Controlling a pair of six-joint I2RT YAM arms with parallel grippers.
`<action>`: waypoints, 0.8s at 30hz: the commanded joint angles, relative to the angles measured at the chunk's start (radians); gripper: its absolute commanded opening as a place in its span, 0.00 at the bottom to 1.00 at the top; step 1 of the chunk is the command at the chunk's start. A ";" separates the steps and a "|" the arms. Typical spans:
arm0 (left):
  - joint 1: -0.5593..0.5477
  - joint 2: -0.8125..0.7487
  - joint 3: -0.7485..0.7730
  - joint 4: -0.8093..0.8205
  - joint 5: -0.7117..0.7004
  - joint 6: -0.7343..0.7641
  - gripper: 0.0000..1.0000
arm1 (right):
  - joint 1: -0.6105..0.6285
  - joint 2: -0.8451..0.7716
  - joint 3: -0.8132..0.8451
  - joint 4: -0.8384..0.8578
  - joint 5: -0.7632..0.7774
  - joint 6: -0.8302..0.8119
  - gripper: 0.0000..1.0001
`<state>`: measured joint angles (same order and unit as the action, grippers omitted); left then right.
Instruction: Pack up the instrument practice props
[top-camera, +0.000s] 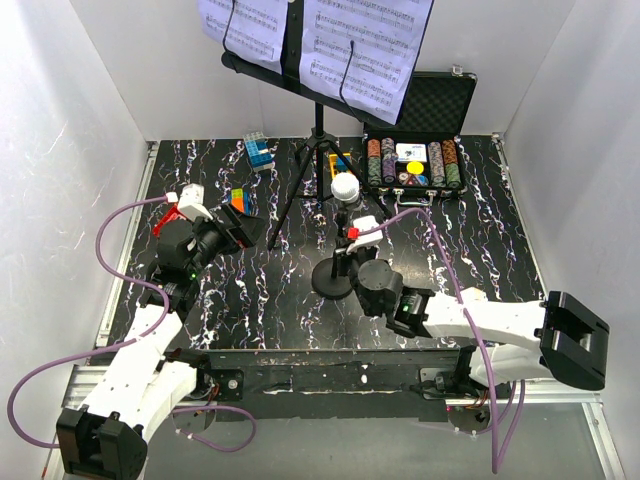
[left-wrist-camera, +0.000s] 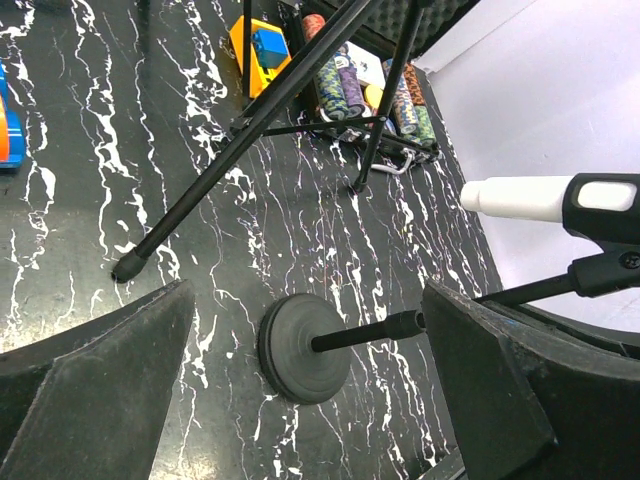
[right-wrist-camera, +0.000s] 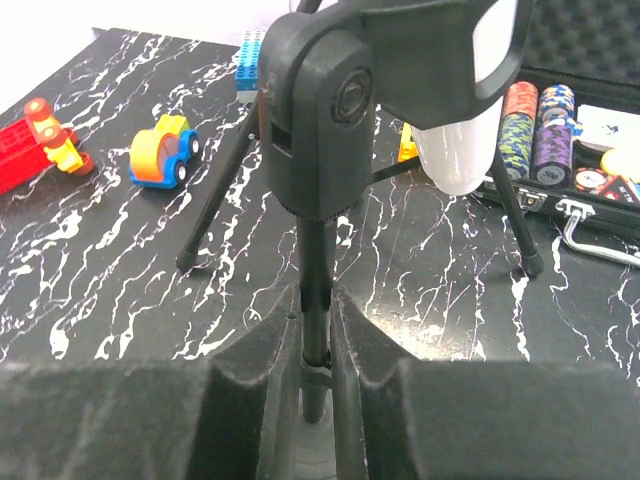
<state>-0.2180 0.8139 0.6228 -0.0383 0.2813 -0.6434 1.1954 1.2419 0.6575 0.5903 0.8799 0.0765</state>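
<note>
The black tripod music stand (top-camera: 318, 150) stands at the back centre, with white sheet-music pages (top-camera: 365, 45) on its desk. The microphone (top-camera: 345, 188) stands upright in front of it on a round black base (top-camera: 331, 281). My right gripper (top-camera: 348, 258) is shut on the microphone's thin pole (right-wrist-camera: 316, 270), high up, well above the base; the pale head (right-wrist-camera: 458, 150) sits in its black clip above. My left gripper (top-camera: 240, 232) is open and empty, left of the tripod. In its view (left-wrist-camera: 306, 300) the base (left-wrist-camera: 300, 350) lies ahead between the fingers, untouched.
An open black case of poker chips (top-camera: 415, 165) lies at the back right, just behind the tripod legs (right-wrist-camera: 515, 225). Toy blocks sit at the back left (top-camera: 258, 150), beside my left gripper (top-camera: 240, 200), and a toy car (right-wrist-camera: 163, 152) lies near them. White walls enclose three sides.
</note>
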 joint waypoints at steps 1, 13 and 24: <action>-0.001 -0.018 0.018 -0.009 -0.042 0.007 0.98 | 0.004 0.001 0.076 -0.033 0.126 0.112 0.01; -0.018 0.016 0.136 -0.215 -0.099 0.071 0.98 | 0.009 -0.120 0.136 -0.457 0.018 0.289 0.65; -0.017 0.071 0.242 -0.331 -0.202 -0.059 0.98 | 0.009 -0.349 0.099 -0.733 -0.113 0.367 0.87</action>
<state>-0.2325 0.8669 0.7990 -0.2836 0.1555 -0.6594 1.1999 0.9874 0.7506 -0.0444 0.8227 0.3946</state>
